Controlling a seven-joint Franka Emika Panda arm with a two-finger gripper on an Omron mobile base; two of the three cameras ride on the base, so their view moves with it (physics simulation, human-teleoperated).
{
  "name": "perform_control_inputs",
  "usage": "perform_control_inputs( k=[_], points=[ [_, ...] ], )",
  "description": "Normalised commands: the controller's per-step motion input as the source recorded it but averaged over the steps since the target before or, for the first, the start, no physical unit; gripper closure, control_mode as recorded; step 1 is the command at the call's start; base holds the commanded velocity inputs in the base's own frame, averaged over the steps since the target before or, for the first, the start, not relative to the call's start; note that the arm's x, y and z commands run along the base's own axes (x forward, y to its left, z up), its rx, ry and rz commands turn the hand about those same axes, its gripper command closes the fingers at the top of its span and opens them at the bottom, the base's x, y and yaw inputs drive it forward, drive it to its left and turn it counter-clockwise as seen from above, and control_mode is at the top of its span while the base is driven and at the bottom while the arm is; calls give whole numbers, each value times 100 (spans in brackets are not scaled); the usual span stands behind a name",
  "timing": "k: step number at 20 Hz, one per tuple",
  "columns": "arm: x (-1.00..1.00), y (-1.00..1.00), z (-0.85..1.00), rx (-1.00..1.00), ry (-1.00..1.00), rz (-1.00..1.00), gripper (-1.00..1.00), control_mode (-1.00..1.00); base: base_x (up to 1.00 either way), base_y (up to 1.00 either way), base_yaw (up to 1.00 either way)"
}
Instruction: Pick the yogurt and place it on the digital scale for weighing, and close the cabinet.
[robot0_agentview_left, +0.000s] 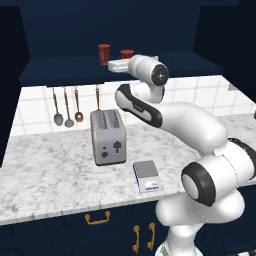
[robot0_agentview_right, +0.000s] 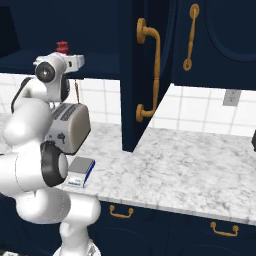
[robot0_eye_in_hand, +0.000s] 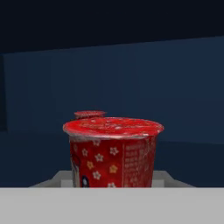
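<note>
Claw: the gripper (robot0_agentview_left: 116, 66) is up inside the open cabinet (robot0_agentview_right: 145, 75), squeezed shut around the yogurt (robot0_eye_in_hand: 112, 152).
Yogurt: the red cup sits upright on the cabinet shelf, right in front of the hand camera, with little flowers on its side and a red foil lid. From the left base camera its top (robot0_agentview_left: 127, 53) peeks up just behind the hand.
Other red cup: a second cup (robot0_agentview_left: 104, 53) stands on the same shelf, a bit to the left and apart from the first.
Digital scale: the scale (robot0_agentview_left: 147, 176) lies flat near the front edge of the marble counter (robot0_agentview_left: 50, 175), with nothing on its grey top.
Toaster: the silver toaster (robot0_agentview_left: 107, 136) stands just behind the scale.
Cabinet door: the door with the long brass handle (robot0_agentview_right: 149, 75) sticks straight out, wide open.
Spoons: they hang on the tiled wall (robot0_agentview_left: 66, 106).
</note>
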Motion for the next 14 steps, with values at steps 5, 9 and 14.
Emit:
perform_control_inputs(
  k=[5, 9, 14],
  points=[
    [-64, 0, -6, 3, -4, 0, 100, -100, 0, 0, 0],
    [-63, 0, -4, 0, -1, 0, 100, -100, 0, 0, 0],
    [-49, -4, -35, 0, 0, 0, 100, -100, 0, 0, 0]
  ],
)
